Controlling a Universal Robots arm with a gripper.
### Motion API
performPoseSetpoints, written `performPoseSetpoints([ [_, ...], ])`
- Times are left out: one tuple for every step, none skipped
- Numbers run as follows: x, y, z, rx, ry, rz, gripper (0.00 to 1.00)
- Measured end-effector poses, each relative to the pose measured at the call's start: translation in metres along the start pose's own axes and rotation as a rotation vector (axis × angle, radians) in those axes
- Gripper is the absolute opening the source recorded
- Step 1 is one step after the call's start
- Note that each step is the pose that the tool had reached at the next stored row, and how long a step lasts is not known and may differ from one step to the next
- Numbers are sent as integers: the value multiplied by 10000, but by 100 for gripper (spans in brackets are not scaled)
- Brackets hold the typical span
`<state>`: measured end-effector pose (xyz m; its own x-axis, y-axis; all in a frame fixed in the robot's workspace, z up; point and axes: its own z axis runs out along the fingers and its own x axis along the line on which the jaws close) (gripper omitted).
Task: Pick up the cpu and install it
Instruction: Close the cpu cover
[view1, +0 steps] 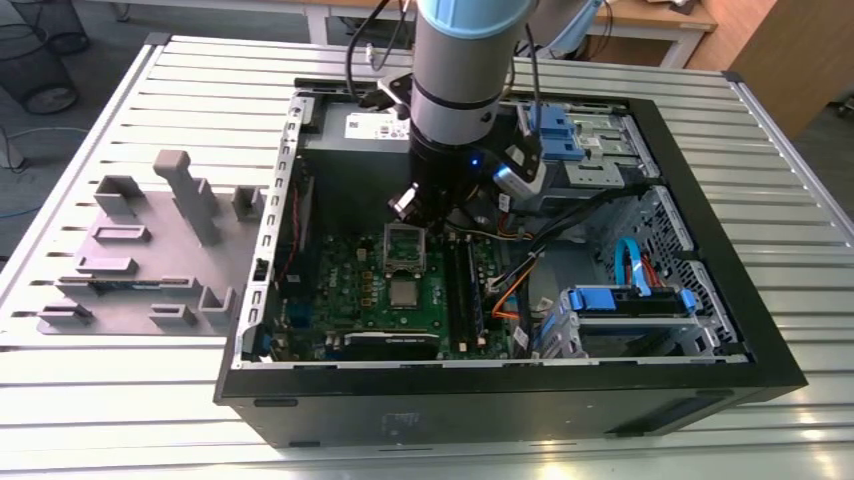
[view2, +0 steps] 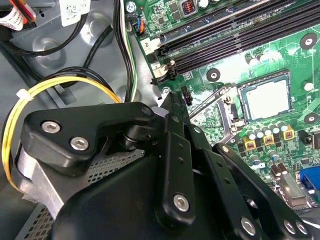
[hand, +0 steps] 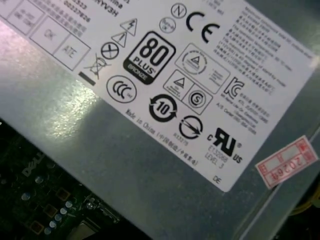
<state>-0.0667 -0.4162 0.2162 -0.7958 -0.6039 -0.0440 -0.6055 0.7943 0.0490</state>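
Currently the arm (view1: 457, 70) reaches down into the open PC case (view1: 507, 390), which lies on a slatted metal table (view1: 160, 420). The gripper (view1: 424, 205) hangs over the far part of the green motherboard (view1: 367, 300), just beside the grey power supply (hand: 165, 165) at the case's far side. Its black linkage (view2: 170, 165) is plain in the second wrist view, but the fingertips are hidden, so I cannot tell how far it is open or whether it holds anything. The cpu (view1: 404, 292) lies flat in its socket on the motherboard, silvery top up, nearer the camera than the gripper in the exterior view; the second wrist view shows it too (view2: 267, 98), seated inside the dark socket frame (view2: 243, 107). The socket's load plate (view1: 404, 245) stands raised on the far side of the cpu. Memory slots (view2: 235, 37) run alongside the socket. Lilac-grey holder blocks (view1: 160, 250) sit on the table at the exterior view's left, outside the case. Yellow cables (view2: 30, 100) loop close by the gripper body.
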Motion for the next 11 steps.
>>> performPoseSetpoints([
  [1, 0, -7, 1, -1, -2, 11],
  [2, 0, -15, 3, -3, -3, 11],
  [4, 0, -23, 5, -6, -4, 11],
  [5, 0, -31, 7, -9, -5, 11],
  [7, -1, -41, 8, -11, -7, 11],
  [8, -1, -52, 9, -12, -7, 11],
  [8, -1, -62, 10, -12, -7, 11],
  [8, -1, -71, 10, -13, -7, 11],
  [9, -1, -80, 11, -13, -7, 11],
  [9, -1, -88, 11, -14, -7, 11],
  [9, -1, -95, 11, -14, -7, 11],
])
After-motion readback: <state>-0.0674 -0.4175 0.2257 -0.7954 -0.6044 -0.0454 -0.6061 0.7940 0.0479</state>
